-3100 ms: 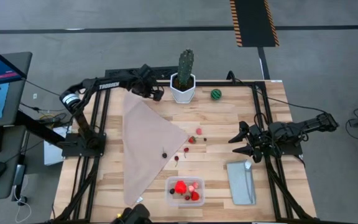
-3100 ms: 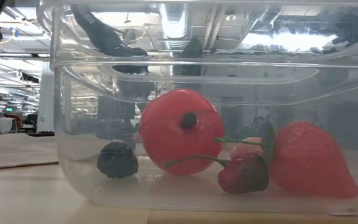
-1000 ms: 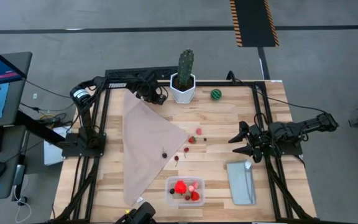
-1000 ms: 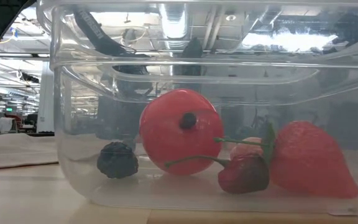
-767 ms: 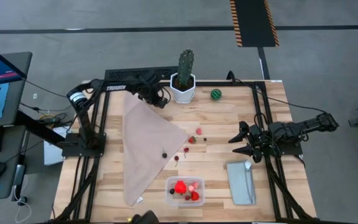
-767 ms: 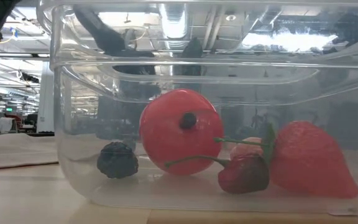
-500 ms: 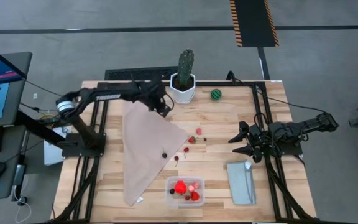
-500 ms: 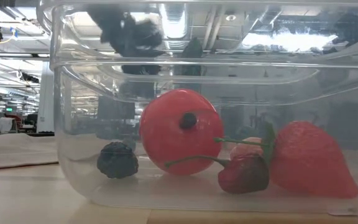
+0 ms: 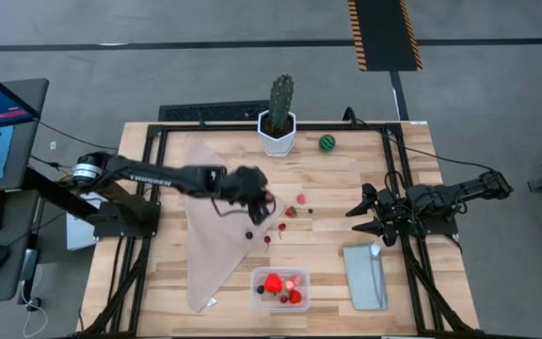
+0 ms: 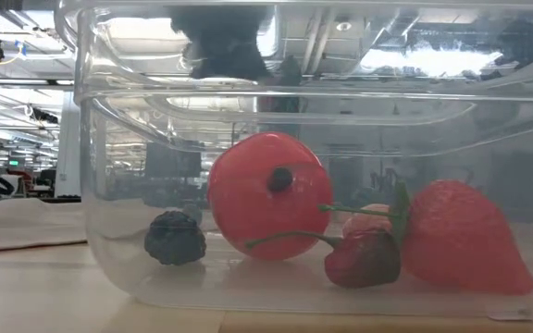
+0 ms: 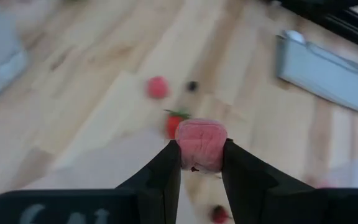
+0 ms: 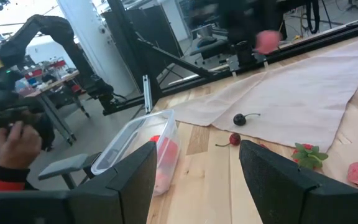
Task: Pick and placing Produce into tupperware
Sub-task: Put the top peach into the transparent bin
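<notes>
Blurrily, left hand [image 11: 201, 163] clamped on pink fruit [image 11: 201, 143], right hand [image 12: 194, 163] agape

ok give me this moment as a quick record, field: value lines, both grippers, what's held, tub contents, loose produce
left gripper: shut on a pink fruit piece, above the beige cloth near its right corner
right gripper: open, empty, waiting at the table's right side
tupperware: at the front edge, holding a red ball, a strawberry, a cherry and a dark berry
loose produce: cherry on cloth; strawberry on wood; green striped ball near the cactus
grey-blue item: flat, right of the tupperware
</notes>
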